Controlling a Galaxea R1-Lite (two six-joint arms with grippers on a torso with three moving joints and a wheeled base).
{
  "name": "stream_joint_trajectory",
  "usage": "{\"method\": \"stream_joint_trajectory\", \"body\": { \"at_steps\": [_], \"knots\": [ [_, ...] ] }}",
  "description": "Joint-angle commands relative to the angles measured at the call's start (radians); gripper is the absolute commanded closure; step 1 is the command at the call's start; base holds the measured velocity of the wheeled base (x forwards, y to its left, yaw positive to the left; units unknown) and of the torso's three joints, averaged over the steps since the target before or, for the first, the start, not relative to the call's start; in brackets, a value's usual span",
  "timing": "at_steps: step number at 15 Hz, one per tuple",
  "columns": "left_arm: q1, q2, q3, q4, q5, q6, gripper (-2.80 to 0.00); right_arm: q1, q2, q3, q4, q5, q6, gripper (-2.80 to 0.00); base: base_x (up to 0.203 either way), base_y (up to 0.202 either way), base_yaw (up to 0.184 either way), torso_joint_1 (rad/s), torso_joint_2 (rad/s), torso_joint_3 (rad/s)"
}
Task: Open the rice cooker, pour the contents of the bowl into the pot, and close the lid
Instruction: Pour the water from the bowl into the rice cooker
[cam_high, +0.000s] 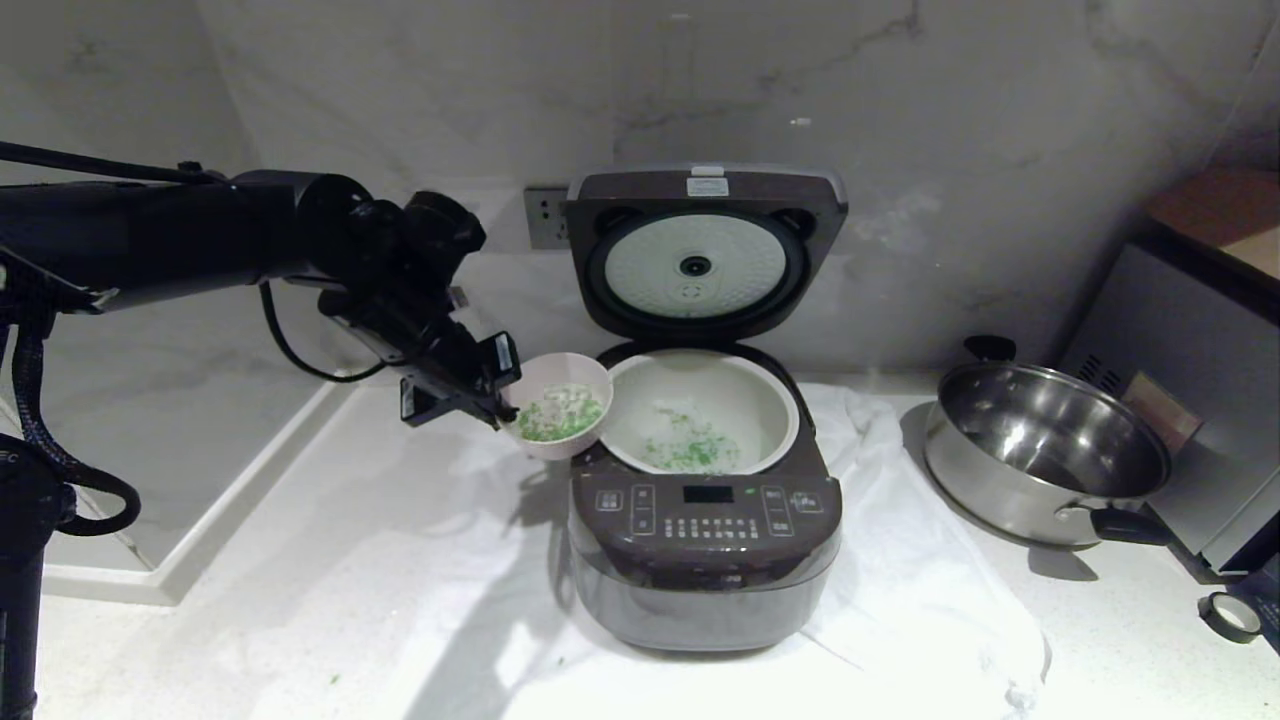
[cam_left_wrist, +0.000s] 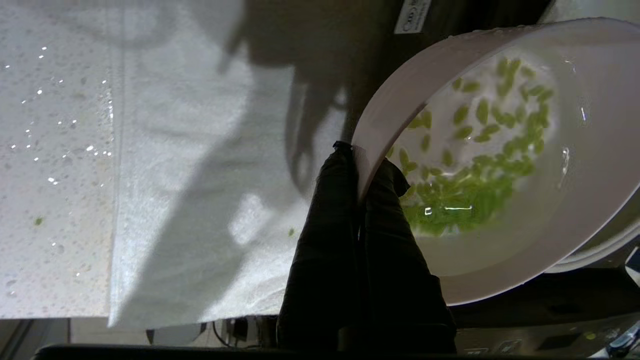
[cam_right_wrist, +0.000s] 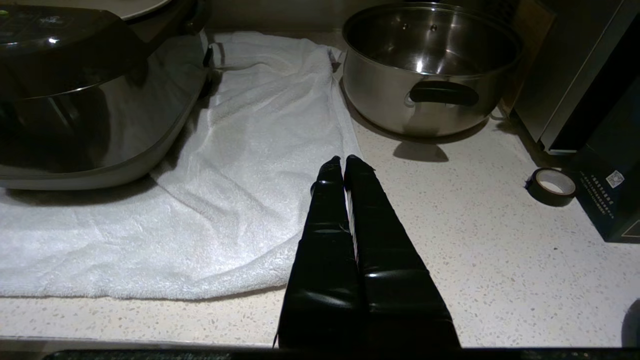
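The dark rice cooker (cam_high: 705, 540) stands on a white towel with its lid (cam_high: 700, 255) raised upright against the wall. Its white inner pot (cam_high: 775, 400) holds some green bits (cam_high: 690, 450). My left gripper (cam_high: 505, 410) is shut on the near rim of the pale pink bowl (cam_high: 575, 440), held in the air just left of the pot's rim and tilted. The wrist view shows the bowl (cam_left_wrist: 500, 260) pinched between the fingers (cam_left_wrist: 345, 210), with green bits (cam_left_wrist: 475, 190) lying in its white inside. My right gripper (cam_right_wrist: 342, 162) hangs shut and empty above the counter, right of the cooker (cam_right_wrist: 75, 100).
A shiny steel pan (cam_high: 1040, 450) with black handles sits right of the cooker, beside a dark appliance (cam_high: 1180, 400). A tape roll (cam_high: 1228, 616) lies at the counter's right edge. The white towel (cam_high: 900, 560) spreads under the cooker. A wall socket (cam_high: 545, 215) is behind.
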Motion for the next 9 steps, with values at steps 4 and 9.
{"method": "stream_joint_trajectory", "body": {
  "at_steps": [4, 9],
  "knots": [
    [-0.084, 0.008, -0.001, -0.040, -0.001, -0.033, 0.00, 0.000, 0.001, 0.000, 0.000, 0.000, 0.000, 0.00, 0.000, 0.000, 0.000, 0.000, 0.00, 0.000],
    [-0.208, 0.039, -0.001, -0.196, 0.033, -0.109, 0.00, 0.000, 0.001, 0.000, 0.000, 0.000, 0.000, 0.00, 0.000, 0.000, 0.000, 0.000, 0.00, 0.000]
  ]
}}
